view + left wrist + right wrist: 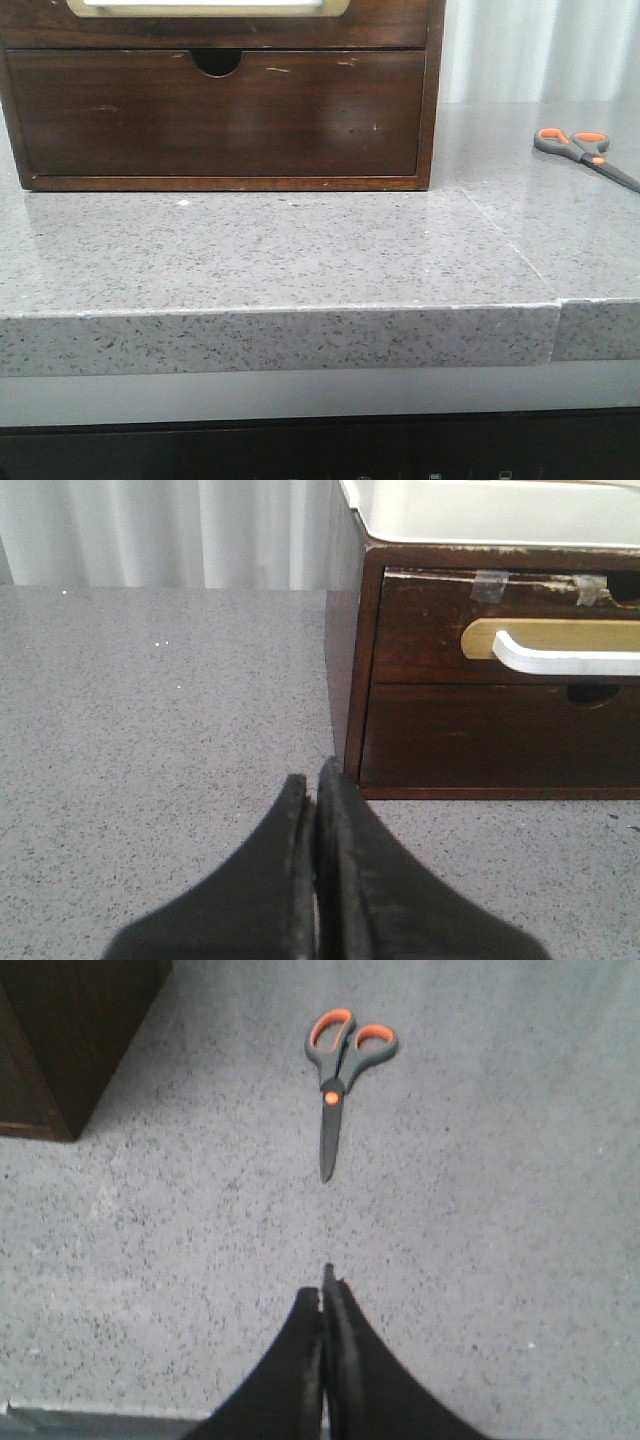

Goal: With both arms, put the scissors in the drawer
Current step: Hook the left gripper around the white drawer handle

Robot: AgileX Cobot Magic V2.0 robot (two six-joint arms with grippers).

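The scissors point(583, 152) lie flat on the grey stone counter at the far right, closed, with grey handles and orange linings. In the right wrist view the scissors point(337, 1080) lie ahead of my right gripper point(322, 1285), blades pointing toward it, a gap of bare counter between. The right gripper is shut and empty. The drawer point(215, 115) is the upper dark-brown front with a white handle on a cream plate, closed. It also shows in the left wrist view point(490, 735). My left gripper point(312, 778) is shut and empty, near the cabinet's front left corner. Neither arm shows in the front view.
The dark wooden cabinet point(430, 90) stands at the back of the counter. Below the drawer is a dark-brown front with a half-round notch at its top edge. The counter's front edge point(280, 335) is near, with a seam point(556, 300) at the right. Pale curtains hang behind.
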